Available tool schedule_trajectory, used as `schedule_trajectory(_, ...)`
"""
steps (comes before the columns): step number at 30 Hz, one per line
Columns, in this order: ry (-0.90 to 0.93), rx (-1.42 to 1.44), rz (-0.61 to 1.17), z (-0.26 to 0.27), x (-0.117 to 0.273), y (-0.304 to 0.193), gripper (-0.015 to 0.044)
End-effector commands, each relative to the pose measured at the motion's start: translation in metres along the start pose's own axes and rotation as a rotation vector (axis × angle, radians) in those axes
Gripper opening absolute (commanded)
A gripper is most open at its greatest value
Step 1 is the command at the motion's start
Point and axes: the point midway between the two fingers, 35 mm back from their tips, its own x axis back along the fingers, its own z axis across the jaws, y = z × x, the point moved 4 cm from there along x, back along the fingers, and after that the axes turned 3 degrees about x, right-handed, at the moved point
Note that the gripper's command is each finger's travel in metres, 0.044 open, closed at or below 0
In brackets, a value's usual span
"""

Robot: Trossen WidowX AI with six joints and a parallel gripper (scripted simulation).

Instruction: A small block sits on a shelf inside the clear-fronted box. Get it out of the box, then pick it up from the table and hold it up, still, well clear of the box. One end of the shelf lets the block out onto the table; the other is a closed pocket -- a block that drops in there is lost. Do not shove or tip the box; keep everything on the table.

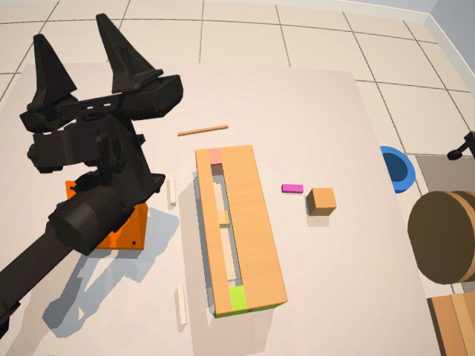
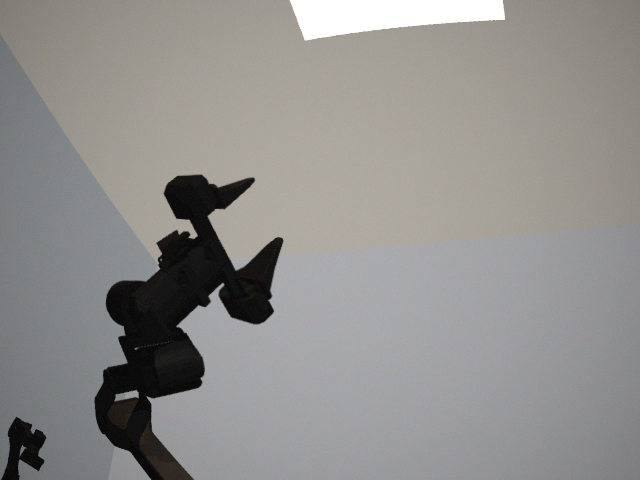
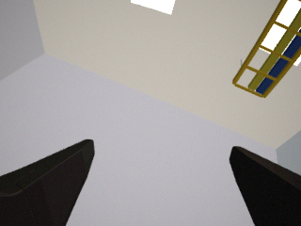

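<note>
The wooden box (image 1: 254,222) stands on the table (image 1: 314,126), seen from above in the top view. A long slot runs along its top, with a pink patch (image 1: 215,156) at the far end and a lime-green patch (image 1: 238,297) at the near end. A small tan block (image 1: 223,218) shows through the slot, roughly midway along. The box's clear front and how the block rests are not clearly visible. My gripper (image 1: 69,26) (image 2: 267,209) (image 3: 164,150) is open and empty, raised high to the box's left and pointing away from it.
A magenta bar (image 1: 292,188) and a wooden cube (image 1: 322,201) lie right of the box. A thin stick (image 1: 202,130) lies beyond it. Two pale strips (image 1: 172,189) (image 1: 182,304) lie left of it. An orange object (image 1: 132,233) is partly under my arm. A blue bowl (image 1: 410,172) is beyond the table's right edge.
</note>
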Motion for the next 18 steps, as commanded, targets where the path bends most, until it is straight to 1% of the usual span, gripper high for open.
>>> schedule_trajectory(1, -0.008, -0.007, 0.005, -0.002, 0.000, -0.002, 0.0400)
schedule_trajectory(4, -0.119, -0.102, 0.086, -0.023, -0.004, -0.027, 0.0400)
schedule_trajectory(9, -0.337, -0.277, 0.326, -0.057, 0.000, -0.092, 0.0400)
schedule_trajectory(13, -0.477, -0.385, 0.576, -0.068, 0.015, -0.146, 0.0400)
schedule_trajectory(18, -0.587, -0.482, 0.949, -0.063, 0.047, -0.206, 0.0400)
